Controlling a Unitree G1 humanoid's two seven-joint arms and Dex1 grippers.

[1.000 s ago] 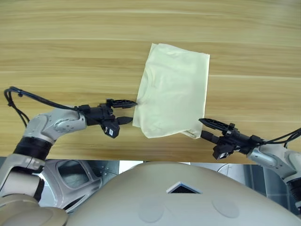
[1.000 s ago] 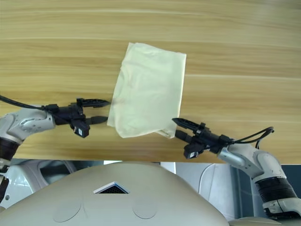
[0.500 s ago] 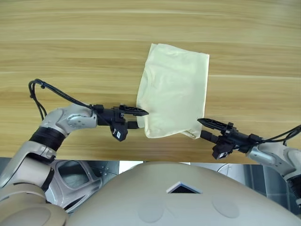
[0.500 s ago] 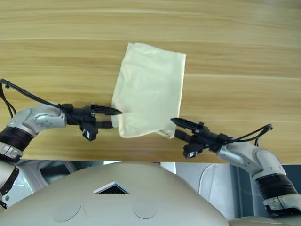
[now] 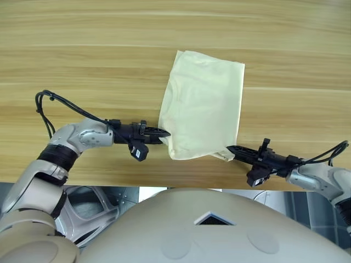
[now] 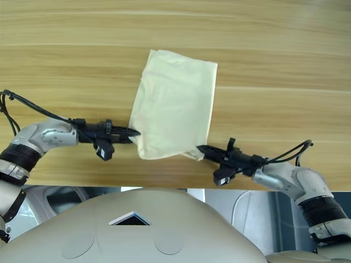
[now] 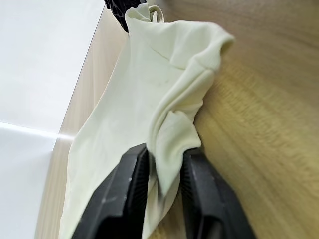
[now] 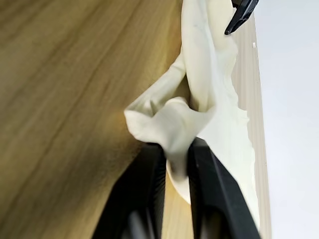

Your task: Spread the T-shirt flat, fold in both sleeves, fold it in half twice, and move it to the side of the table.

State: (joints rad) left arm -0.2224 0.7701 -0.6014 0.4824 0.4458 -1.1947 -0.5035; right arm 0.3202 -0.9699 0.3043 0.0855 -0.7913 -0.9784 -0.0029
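A pale yellow T-shirt (image 5: pixel 203 104) lies folded into a narrow rectangle on the wooden table (image 5: pixel 77 66). My left gripper (image 5: pixel 164 133) is at the shirt's near-left corner, shut on a bunched fold of the cloth (image 7: pixel 172 124), which sits between its black fingers (image 7: pixel 127 186). At the near-right corner my right gripper (image 5: pixel 230 149) is shut on a small pinched lump of fabric (image 8: pixel 169 122). Both grippers lie low over the tabletop, pointing inward toward each other. The left wrist view shows the right gripper's tip (image 7: pixel 122 10) at the far end of the shirt's near edge.
The table's front edge (image 5: pixel 98 185) runs just on my side of both grippers. Bare wood stretches to the left, to the right (image 5: pixel 296 60) and beyond the shirt.
My left gripper slid right to the shirt's near-left corner and shut on it. The right gripper edged in and shut on the near-right corner. The shirt has barely moved.
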